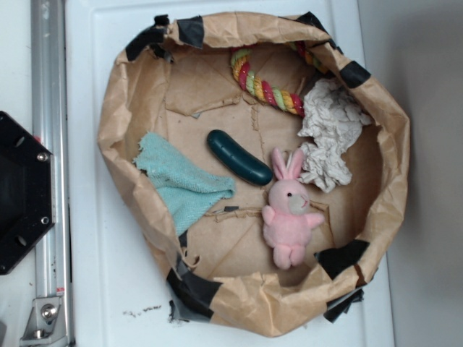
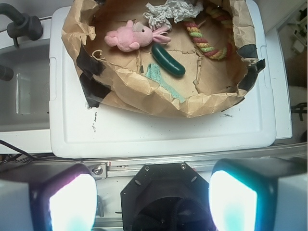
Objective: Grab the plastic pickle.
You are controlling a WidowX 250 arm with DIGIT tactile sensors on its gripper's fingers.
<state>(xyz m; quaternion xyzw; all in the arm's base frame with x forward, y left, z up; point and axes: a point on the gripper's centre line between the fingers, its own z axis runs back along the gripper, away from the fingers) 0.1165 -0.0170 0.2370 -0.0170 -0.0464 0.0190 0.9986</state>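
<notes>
Step in hand, as I judge it: approach; nothing grasped yet. Gripper (image 2: 151,204) is spread wide, fingers (image 2: 72,202) glowing at the bottom corners of the wrist view, empty gap between.

To do it well: carry the gripper over the paper wall (image 2: 144,98), descend onto the pickle's middle, and turn the wrist so the fingers close across its short axis. Glossy skin looks slippery; grip centrally.

Pickle (image 1: 239,157) lies flat on the floor of the paper basket (image 1: 119,108), between cloth (image 1: 184,186) and bunny (image 1: 289,217), one end just beside the bunny's ears. It sits well apart from the fingers, beyond the near wall, roughly on the gripper's centreline.
</notes>
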